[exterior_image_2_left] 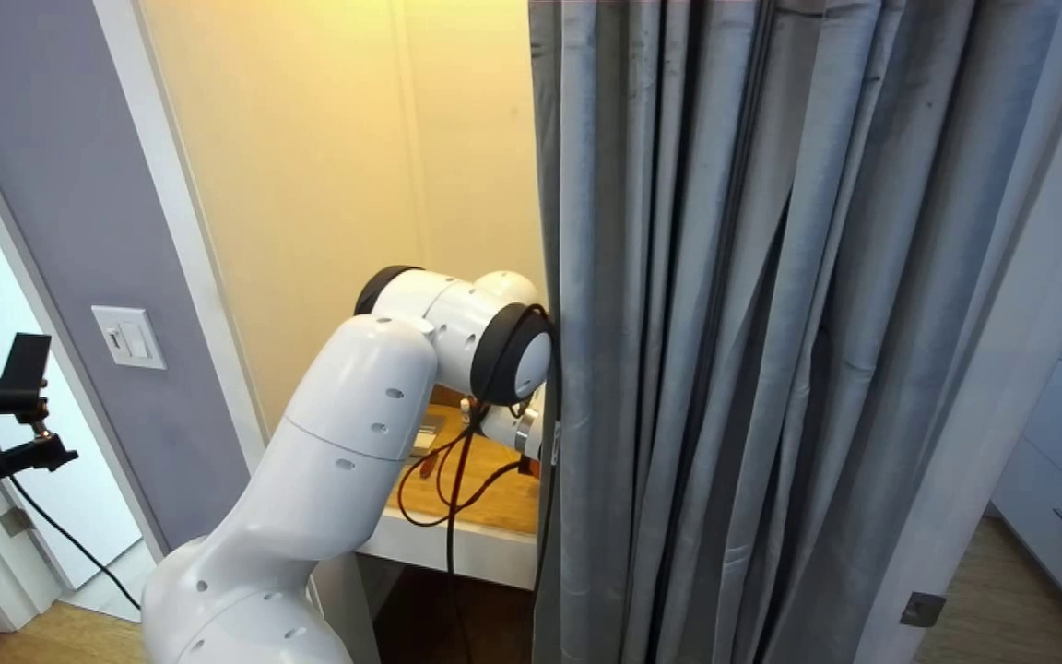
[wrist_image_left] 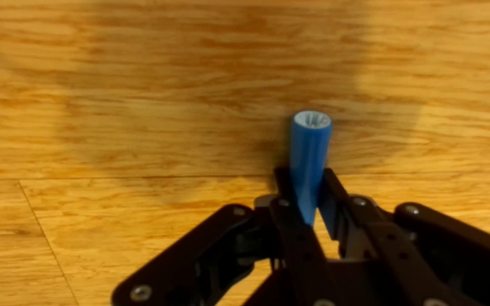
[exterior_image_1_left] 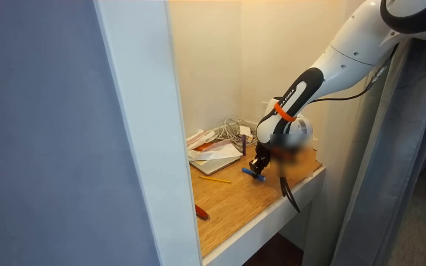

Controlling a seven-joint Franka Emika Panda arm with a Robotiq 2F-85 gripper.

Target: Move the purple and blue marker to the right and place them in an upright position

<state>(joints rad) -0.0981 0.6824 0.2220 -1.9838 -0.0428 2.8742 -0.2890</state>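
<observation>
- Gripper (wrist_image_left: 306, 174) holds the blue marker (wrist_image_left: 311, 148) pinched between its fingertips, in the lower middle of the wrist view.
- Blue marker points its pale, hollow end toward the top of that frame; in an exterior view it slants, right of and below the centre, and whether it touches the desktop (exterior_image_1_left: 231, 207) I cannot tell.
- Purple marker (exterior_image_1_left: 244, 145) stands upright on the desktop, near the middle of the frame, apart from the gripper.
- Yellow pencil (exterior_image_1_left: 215, 179) lies flat, left of the blue marker.
- Papers (exterior_image_1_left: 224, 151) overlap a silver laptop-like slab (exterior_image_1_left: 218, 165), left of the purple marker, with pale cables (exterior_image_1_left: 231, 129) behind.
- Red item (exterior_image_1_left: 201, 213) lies lower down, partly hidden by a white post (exterior_image_1_left: 150, 122).
</observation>
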